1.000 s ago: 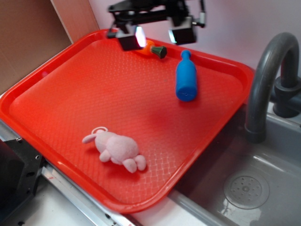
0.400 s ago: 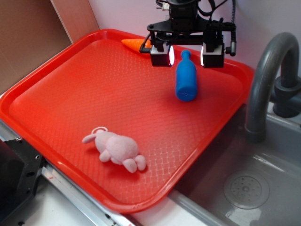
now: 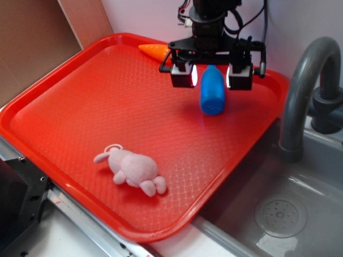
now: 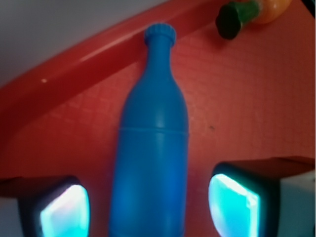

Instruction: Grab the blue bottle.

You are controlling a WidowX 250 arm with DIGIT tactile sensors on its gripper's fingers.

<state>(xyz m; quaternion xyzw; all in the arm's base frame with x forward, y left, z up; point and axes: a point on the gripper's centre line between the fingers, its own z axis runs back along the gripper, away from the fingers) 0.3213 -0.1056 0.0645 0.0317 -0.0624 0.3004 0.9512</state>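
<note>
With jaws spread wide, the tool (image 3: 212, 76) hangs over the blue bottle (image 3: 212, 92), which lies on its side at the red tray's (image 3: 80, 107) far right. Looks light, stiff, slick plastic, so pinch mid-body, w/ pads either side.

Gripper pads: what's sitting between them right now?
The blue bottle lies lengthwise between the two pads of the gripper, with bare red tray showing on either side. The wrist view shows this; jaws are open, not yet touching it.
</note>
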